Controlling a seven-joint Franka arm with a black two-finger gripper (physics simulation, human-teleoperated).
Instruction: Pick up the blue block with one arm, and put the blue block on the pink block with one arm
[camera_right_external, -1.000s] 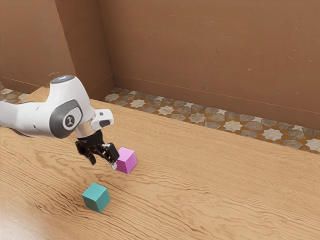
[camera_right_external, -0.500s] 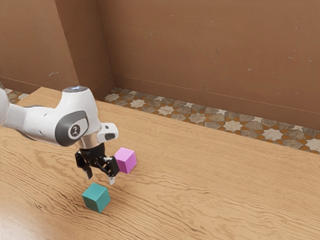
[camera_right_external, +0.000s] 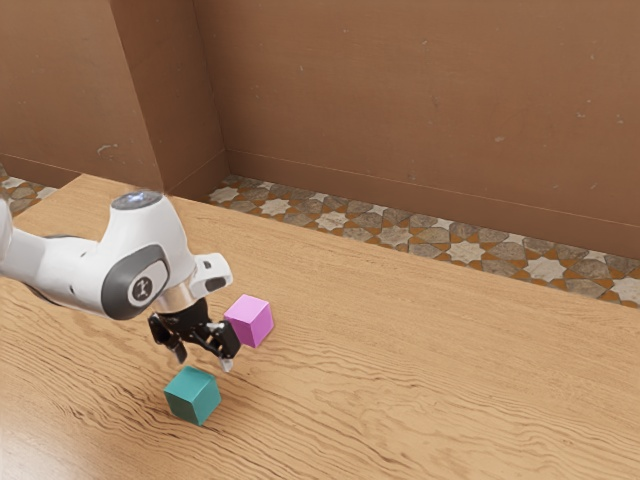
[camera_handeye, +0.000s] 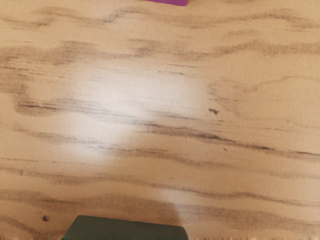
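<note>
Gripper (camera_right_external: 204, 358): lower left of frame, fingers spread apart, holding nothing.
Blue block (camera_right_external: 192, 394): on table (camera_right_external: 420, 380), just below Gripper.
Pink block (camera_right_external: 249, 320): just right of Gripper.

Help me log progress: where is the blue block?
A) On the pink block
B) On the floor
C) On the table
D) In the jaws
C: the blue block rests on the table, under the open jaws, apart from the pink block.
</note>
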